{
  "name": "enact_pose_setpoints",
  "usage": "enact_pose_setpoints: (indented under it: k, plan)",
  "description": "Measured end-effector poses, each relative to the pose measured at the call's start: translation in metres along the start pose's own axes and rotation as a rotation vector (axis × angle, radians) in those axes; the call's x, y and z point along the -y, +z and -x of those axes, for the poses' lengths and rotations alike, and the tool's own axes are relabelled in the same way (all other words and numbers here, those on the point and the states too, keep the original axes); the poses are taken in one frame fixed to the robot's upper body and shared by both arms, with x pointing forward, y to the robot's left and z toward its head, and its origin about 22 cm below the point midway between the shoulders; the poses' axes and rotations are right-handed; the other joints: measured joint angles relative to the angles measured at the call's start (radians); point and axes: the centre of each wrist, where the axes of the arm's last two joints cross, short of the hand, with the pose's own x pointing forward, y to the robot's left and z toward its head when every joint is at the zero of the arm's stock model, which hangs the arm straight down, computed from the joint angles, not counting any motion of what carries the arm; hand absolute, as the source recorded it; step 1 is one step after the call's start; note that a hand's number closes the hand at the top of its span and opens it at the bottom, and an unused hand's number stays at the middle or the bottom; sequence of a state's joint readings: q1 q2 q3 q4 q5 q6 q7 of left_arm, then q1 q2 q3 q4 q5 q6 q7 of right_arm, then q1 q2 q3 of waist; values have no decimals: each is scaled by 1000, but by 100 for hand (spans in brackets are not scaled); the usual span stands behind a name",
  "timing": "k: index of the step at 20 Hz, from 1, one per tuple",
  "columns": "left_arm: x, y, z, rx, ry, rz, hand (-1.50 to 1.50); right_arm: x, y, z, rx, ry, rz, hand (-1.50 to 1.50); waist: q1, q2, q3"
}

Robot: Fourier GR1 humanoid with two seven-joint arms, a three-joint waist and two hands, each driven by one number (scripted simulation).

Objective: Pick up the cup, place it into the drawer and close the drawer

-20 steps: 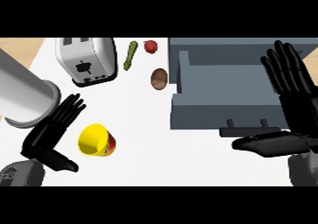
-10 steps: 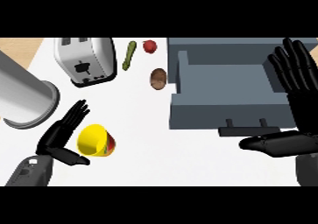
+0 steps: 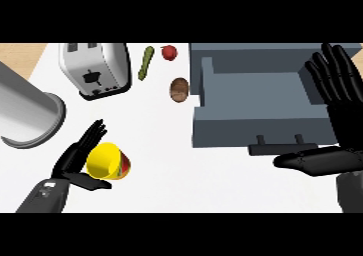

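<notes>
A yellow cup [image 3: 106,160] with a red and green side stands upright on the white counter at the lower left. My left hand [image 3: 75,161] is right beside it on its left, fingers straight and thumb under the cup's near edge, not curled round it. The grey drawer [image 3: 250,125] stands pulled out at the right, its handle [image 3: 281,145] facing me. My right hand [image 3: 337,95] rests open over the drawer's right side, fingers pointing away and thumb [image 3: 309,160] stretched left near the handle.
A silver toaster [image 3: 95,67] stands at the back left, a large metal pot [image 3: 21,112] at the left edge. A green vegetable [image 3: 146,62], a small red item [image 3: 169,52] and a brown one [image 3: 179,89] lie behind, between toaster and drawer.
My left hand has slid right and closer to the cup, now against its left side. The right hand has barely shifted.
</notes>
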State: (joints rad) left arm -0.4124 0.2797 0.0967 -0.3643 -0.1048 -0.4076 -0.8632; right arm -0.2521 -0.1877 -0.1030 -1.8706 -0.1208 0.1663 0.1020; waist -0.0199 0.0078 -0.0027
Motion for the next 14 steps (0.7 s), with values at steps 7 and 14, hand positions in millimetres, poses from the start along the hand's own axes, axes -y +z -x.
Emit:
enact_pose_setpoints:
  k: [7, 14]
  plan:
    - [9, -1, 8, 14, 0, 5, -150, -3, -6, -4, 11, -2, -14, -150, -7, 3, -1]
    - [16, -7, 10, 19, 0, 27, -150, -1, -8, -8, 6, -1, -16, -150, -12, 4, -2]
